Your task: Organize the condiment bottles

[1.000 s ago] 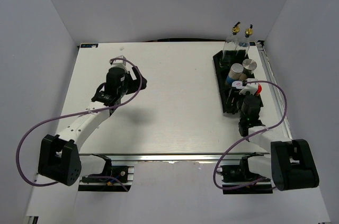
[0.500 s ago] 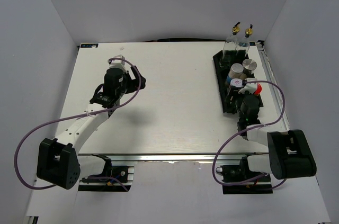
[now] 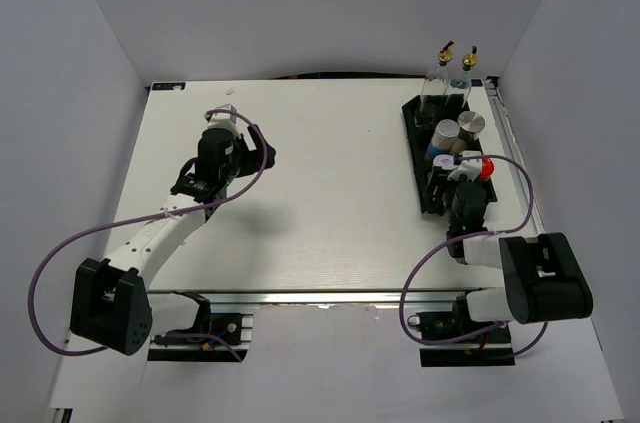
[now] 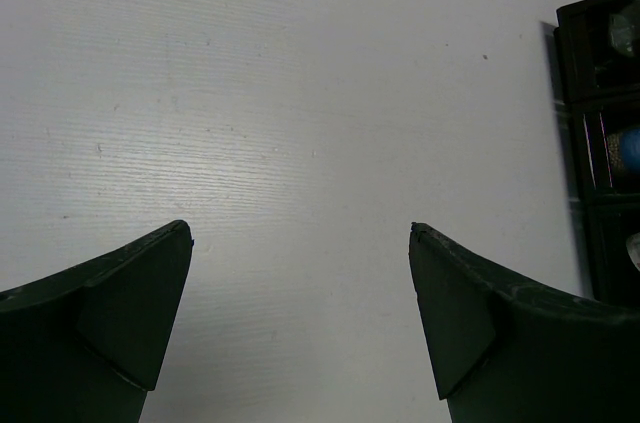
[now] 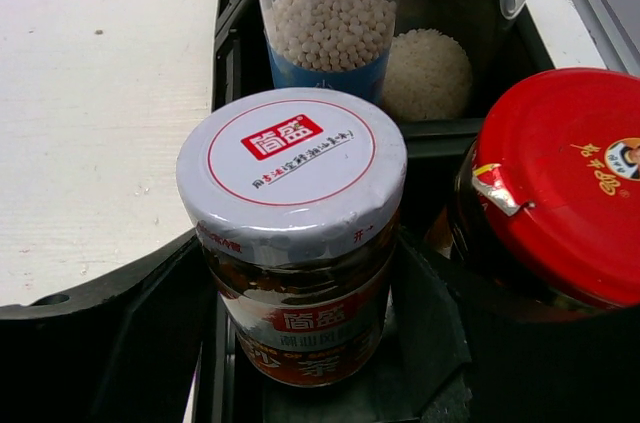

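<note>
Since the pocket is tight, watch the release. From above, the black tray (image 3: 412, 118) sits at the far right of the worktop (image 3: 320, 203). Two clear glass bottles (image 3: 441, 73) with gold pourers stand at its far end. Your right gripper (image 3: 452, 169) hangs over the near end, and the left gripper (image 3: 262, 146) waits well apart on the other side.

Through the left wrist camera you see bare worktop between widely spread jaws that hold nothing. Only the tray's edge shows at the right.

Through the right wrist camera, the gripper is clamped at medium width on the small jar (image 5: 290, 233). It has a white lid with a red ring and red print over dark contents. It stands upright, apparently in a near compartment. The red-lidded jar (image 5: 560, 183) is just beside it. Beyond the divider stand the blue-labelled shaker (image 5: 330, 23), full of pale beads, and the white shaker (image 5: 428, 73).

If you let go before the base is seated, the jar may tip onto the red lid. A finger could also snag that neighbour as you withdraw, so lift straight up.
</note>
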